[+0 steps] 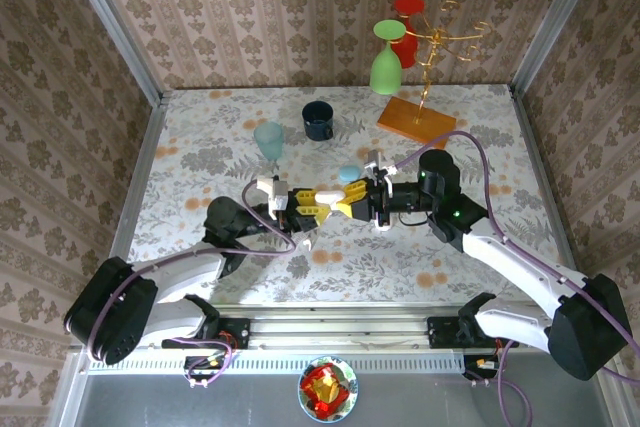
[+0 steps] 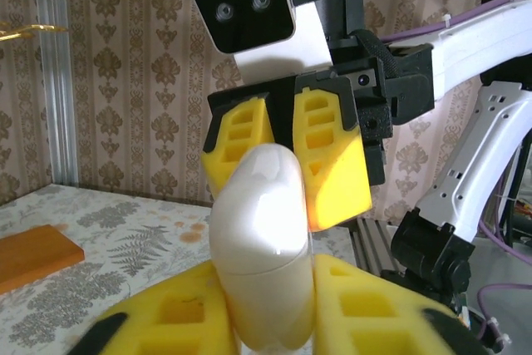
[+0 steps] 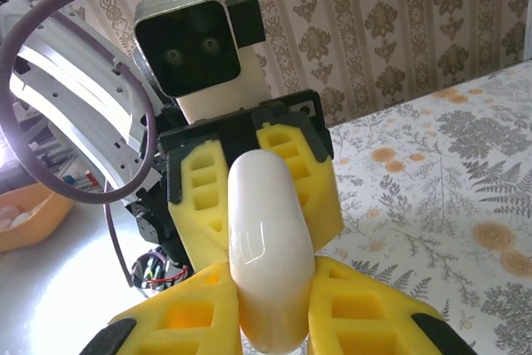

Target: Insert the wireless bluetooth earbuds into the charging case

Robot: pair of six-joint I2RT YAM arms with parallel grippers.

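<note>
Two grippers, one case: the charging case (image 2: 262, 247), a glossy white pebble, is held in the air over the middle of the table, its lid down on a thin seam.
Earbuds: too small to pick out; whether they sit inside the shut case cannot be told.
Left gripper (image 1: 316, 205): reaching in from 9 o'clock, yellow pads pressed on the case's near end, at or just below the seam.
Right gripper (image 1: 353, 199): reaching in from 3 o'clock, pads pinching the opposite end, nose to nose with its partner.
Surroundings: a pale blue cup (image 1: 268, 139) and a dark blue cup (image 1: 319, 119) stand at about 11 o'clock from the case; an orange-based stand (image 1: 415, 119) with a green glass (image 1: 386, 59) hung on it is at 1 o'clock. All are well apart from the grip.
Risk, slip: the shell is slick and rounded, so soft pads squeezing a curved end may squirt it out, dropping it to the floral table (image 1: 200, 177).
Risk, jammed lid: if either pair of pads straddles the seam, the lid probably cannot swing open.
Risk, twist: two arms pulling out of line would likely wrench the hinge or tear the case from one grip.
Risk, spill: a sudden pop of the lid could fling out anything loose inside.
</note>
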